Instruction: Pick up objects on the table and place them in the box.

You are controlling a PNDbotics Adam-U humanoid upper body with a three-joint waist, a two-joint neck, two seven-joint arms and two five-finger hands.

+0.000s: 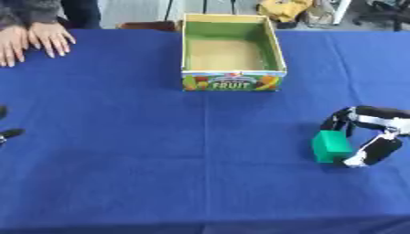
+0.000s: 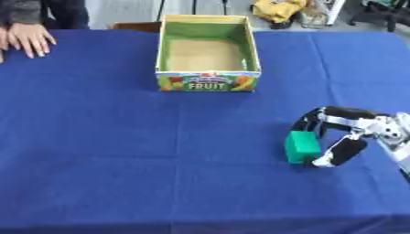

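A green block point(image 1: 330, 145) sits on the blue table point(image 1: 160, 160) at the right. My right hand point(image 2: 346, 132) comes in from the right edge and arches over it. The fingers point(image 1: 336, 119) curl down against the block's far side and the thumb point(image 1: 370, 153) lies at its near right side. The open cardboard box point(image 1: 232, 83), marked FRUIT on its front wall, stands at the far middle, well beyond the block; its green inner walls and brown floor show. Only dark tips of my left hand point(image 1: 9, 133) show at the left edge of the left eye view.
The blue cloth runs unbroken between the block and the box. Beyond the table's far edge, behind the box, lies a yellow bundle point(image 1: 284, 9) on the floor. The table's front edge runs along the bottom of both views.
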